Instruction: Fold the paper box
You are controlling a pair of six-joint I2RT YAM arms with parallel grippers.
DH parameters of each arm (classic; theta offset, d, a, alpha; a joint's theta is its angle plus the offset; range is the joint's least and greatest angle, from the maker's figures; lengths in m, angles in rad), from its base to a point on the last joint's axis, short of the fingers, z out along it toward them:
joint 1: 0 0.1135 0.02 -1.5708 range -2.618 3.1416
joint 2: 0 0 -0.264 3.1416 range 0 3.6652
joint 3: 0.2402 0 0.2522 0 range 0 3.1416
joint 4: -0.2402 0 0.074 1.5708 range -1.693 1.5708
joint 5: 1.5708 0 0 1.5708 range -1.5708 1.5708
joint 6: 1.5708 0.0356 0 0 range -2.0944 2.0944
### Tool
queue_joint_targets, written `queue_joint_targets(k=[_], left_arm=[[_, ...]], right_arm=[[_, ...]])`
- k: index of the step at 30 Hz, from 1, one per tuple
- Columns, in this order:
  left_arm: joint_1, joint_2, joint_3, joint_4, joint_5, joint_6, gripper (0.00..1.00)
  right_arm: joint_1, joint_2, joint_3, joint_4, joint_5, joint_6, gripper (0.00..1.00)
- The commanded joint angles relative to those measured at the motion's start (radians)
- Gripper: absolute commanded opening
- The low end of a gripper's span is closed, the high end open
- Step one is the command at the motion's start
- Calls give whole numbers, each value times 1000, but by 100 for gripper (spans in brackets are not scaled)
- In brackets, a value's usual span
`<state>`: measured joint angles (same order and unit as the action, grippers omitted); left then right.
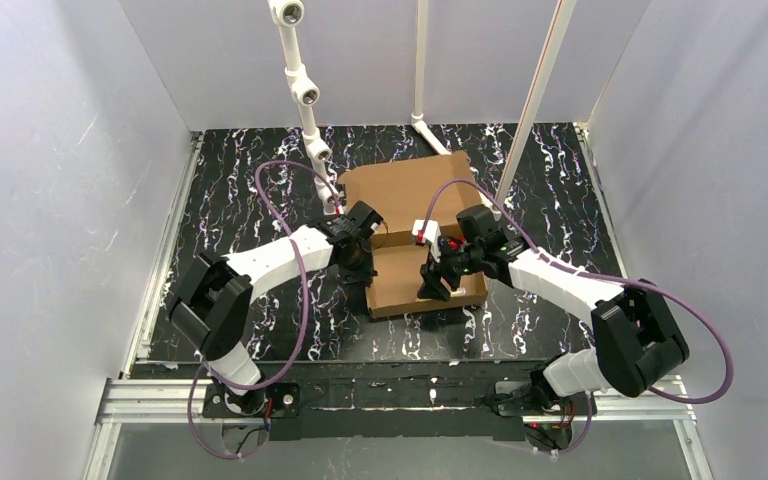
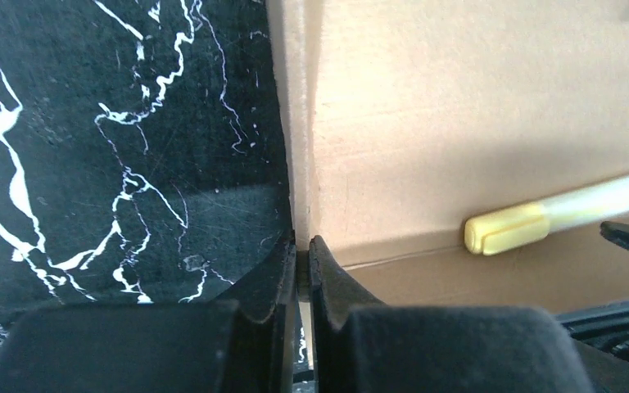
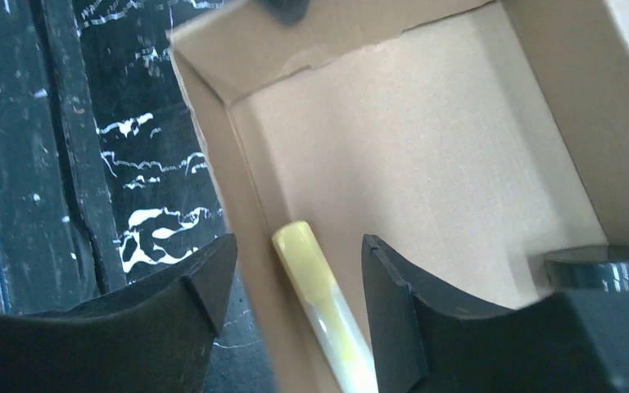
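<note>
Black white-veined marble surface, walled in by pale panels. A white pipe frame stands at the far edge.

The paper box sits about mid-surface, a bit toward the far edge. It is plain brown corrugated card with no print. The shallow rectangular tray is formed with its side walls standing. The lid panel is open and leans back toward the far edge. In the right wrist view the inside is bare card, with a tucked flap seam visible along one wall.

The left arm reaches in from the near-left corner to the tray's left wall. Its jaws are closed, pinching the top edge of that thin wall. The left wrist view shows card on one side of the jaws and marble on the other.

The right arm comes from the near-right corner over the right part of the tray. Its jaws are open and hold nothing. They straddle a tray wall, one outside over the marble and one inside. I can't tell which wall it is.

A yellow marker lies on the tray floor just beside that wall, in the gap between the right jaws. The left wrist view also shows it, lying along a floor crease.
</note>
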<state>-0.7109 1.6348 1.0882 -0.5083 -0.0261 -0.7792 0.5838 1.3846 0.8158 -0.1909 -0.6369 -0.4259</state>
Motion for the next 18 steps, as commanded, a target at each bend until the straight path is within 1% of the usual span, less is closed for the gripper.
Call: queue_joint_targets(k=[1,3,5,8,9,10,11,12,15,18], left_arm=[[-28,67,78,-184,-160,99,0],[-38,92,112,-219,-190,131,0],[-62,121,158,-274,-255,155,0],[-75,161,216,-323,-275,165,0],[-75,166,225,-327,-274,167,7],[-76,171,232,-328,-274,172,18],[-75,173,240,-326,-278,176,25],[-75,175,249,-326,-283,176,29],[-74,189,279,-325,-302,185,37],[-67,212,302,-313,-308,189,39]], right_arm=[[9,-7,-11,60,11,-105,64],[9,-6,2,41,27,-115,64],[6,-15,6,36,43,-121,64],[2,-36,2,42,38,-119,64],[0,-38,2,42,35,-116,64],[-3,-37,2,41,33,-113,64],[-4,-36,4,40,31,-112,65],[-7,-35,7,37,30,-110,65],[-19,-38,16,30,26,-107,65],[-42,-49,21,24,12,-97,65]])
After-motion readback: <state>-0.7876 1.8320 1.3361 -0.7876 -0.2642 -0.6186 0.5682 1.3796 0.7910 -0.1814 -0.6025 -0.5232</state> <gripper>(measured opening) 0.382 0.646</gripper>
